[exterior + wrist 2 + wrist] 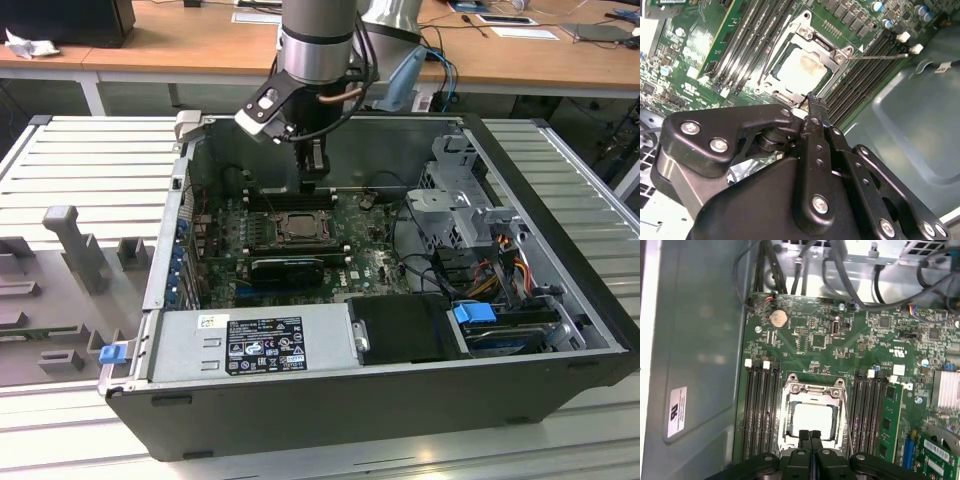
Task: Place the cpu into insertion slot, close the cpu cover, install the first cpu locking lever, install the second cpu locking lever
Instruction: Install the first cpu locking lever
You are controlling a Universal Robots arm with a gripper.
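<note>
Claw [810, 435] pinched together, empty, tips at edge of cpu cover [813, 388], contact unclear; cover lies flat over cpu [813, 420] seated in insertion slot [786, 426], mid green board [810, 347], likely posed for lever work

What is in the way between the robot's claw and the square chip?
Nothing visible. The gripper hangs with its fingers shut over the edge of the cpu cover, whose window leaves the cpu bare.
</note>
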